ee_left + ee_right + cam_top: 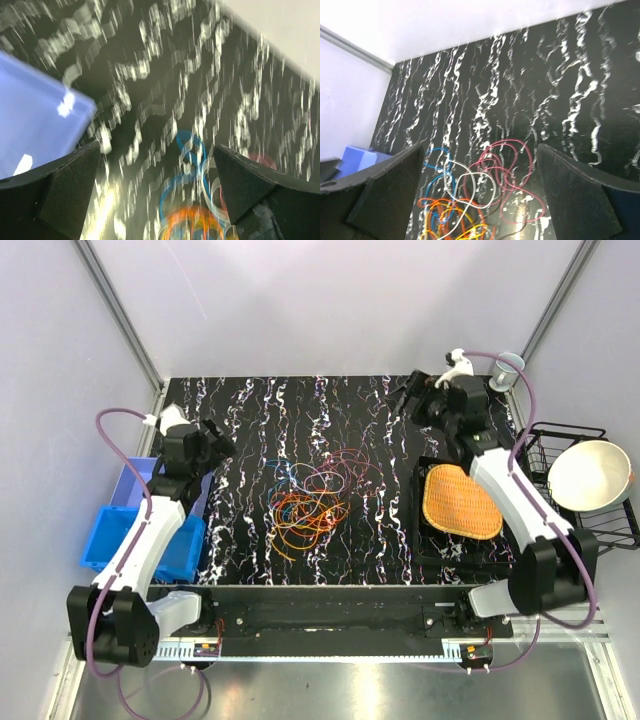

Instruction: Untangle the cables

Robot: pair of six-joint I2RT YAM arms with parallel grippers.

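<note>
Currently the left tool (pixel 157 150) and right tool (pixel 477 150) both stand wide open and hold nothing, each well apart from the cables (pixel 312 495)

Risk: a pinch into the dense orange knot would likely catch several strands, drag the whole clump and tighten it

Cables lie mid-desk (pixel 250 410) in one loose tangle: thin orange and yellow loops on the near side, red, blue and white loops on the far side

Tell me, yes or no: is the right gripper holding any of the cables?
No, the right gripper hangs open at the far right, well apart from the cables lying in the middle.
</note>
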